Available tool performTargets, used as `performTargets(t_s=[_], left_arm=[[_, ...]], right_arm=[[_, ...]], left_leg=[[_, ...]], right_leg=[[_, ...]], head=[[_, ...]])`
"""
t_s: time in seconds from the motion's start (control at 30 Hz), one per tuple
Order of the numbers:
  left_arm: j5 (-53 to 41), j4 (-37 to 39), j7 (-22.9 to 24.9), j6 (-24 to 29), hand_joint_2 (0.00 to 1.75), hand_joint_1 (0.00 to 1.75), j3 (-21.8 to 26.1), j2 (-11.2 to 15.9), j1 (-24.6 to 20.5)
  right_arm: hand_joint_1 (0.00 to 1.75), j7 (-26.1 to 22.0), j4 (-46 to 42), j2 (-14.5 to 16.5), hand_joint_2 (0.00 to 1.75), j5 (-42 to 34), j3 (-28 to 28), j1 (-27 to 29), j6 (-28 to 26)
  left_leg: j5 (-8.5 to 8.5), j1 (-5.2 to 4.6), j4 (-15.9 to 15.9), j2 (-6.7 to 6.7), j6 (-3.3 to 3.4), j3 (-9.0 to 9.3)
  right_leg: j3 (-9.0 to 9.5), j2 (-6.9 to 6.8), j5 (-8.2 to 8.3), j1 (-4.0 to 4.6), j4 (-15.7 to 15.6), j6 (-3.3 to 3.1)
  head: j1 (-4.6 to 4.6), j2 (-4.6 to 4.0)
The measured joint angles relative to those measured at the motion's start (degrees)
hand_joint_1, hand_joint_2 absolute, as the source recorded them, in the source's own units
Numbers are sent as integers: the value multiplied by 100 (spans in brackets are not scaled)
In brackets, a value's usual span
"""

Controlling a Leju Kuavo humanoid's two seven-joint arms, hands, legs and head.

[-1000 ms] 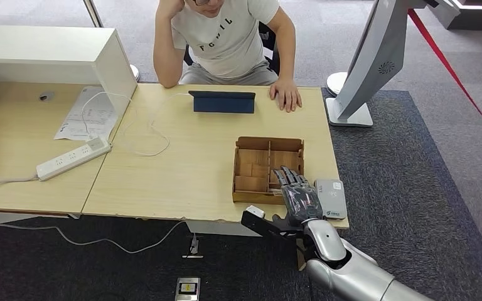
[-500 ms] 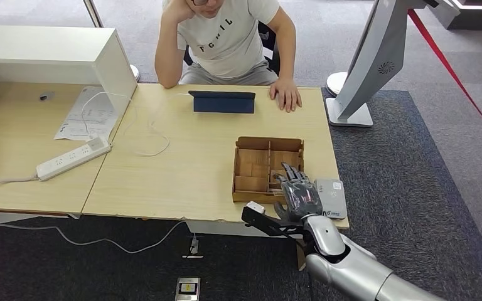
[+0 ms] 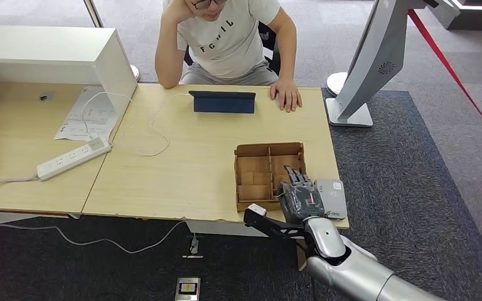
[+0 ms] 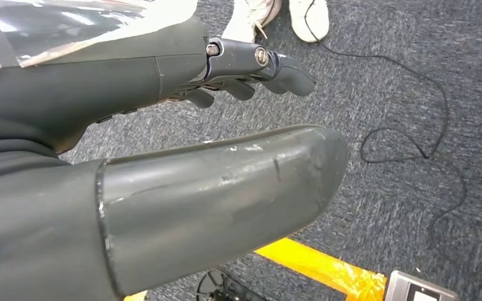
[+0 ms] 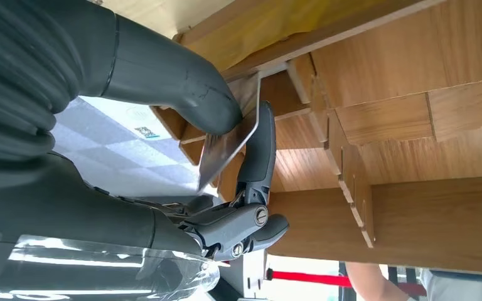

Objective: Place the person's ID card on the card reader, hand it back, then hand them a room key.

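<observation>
An office reception desk: pale wooden desks (image 3: 182,169) pushed together on grey carpet (image 3: 414,182); a power strip (image 3: 73,158) and papers (image 3: 88,113) on the left desk; a person (image 3: 226,37) seated across; a card reader (image 3: 331,197) at the near right corner.

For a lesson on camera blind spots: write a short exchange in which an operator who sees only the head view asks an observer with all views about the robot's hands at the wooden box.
Operator: The right hand covers the near corner of the wooden box. Does it hold anything?
Observer: Yes. The right wrist view shows a thin card pinched between the thumb and fingers, just over the box's compartments.
Operator: And the left hand?
Observer: The left hand holds nothing, its fingers apart, hanging over grey carpet where a black cable lies.
</observation>
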Motion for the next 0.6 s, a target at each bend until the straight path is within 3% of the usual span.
performTargets(t_s=[0.03, 0.17, 0.3, 0.6], left_arm=[[-2, 0, 6, 2, 0, 0, 0, 0, 0], [-5, 0, 22, 4, 0, 0, 0, 0, 0], [-5, 0, 23, 11, 0, 0, 0, 0, 2], [9, 0, -56, 9, 0, 0, 0, -2, 3]], right_arm=[[175, 13, -6, -11, 175, 1, 5, 13, 8], [4, 55, -32, -48, 175, 7, 33, 63, 1], [175, 62, -66, -81, 175, 35, 39, 122, -19], [175, -3, -205, -146, 175, 211, 23, 192, -174]], left_leg=[[0, 0, 0, 0, 0, 0], [0, 0, 0, 1, 0, 0], [0, 0, 0, 1, 0, 0], [0, 0, 0, 3, 0, 0]], right_leg=[[0, 0, 0, 0, 0, 0], [0, 0, 0, 0, 0, 0], [-1, 0, 0, 0, 0, 0], [-1, 1, 0, 0, 0, 0]], head=[[1, 0], [0, 0], [0, 0], [0, 0]])
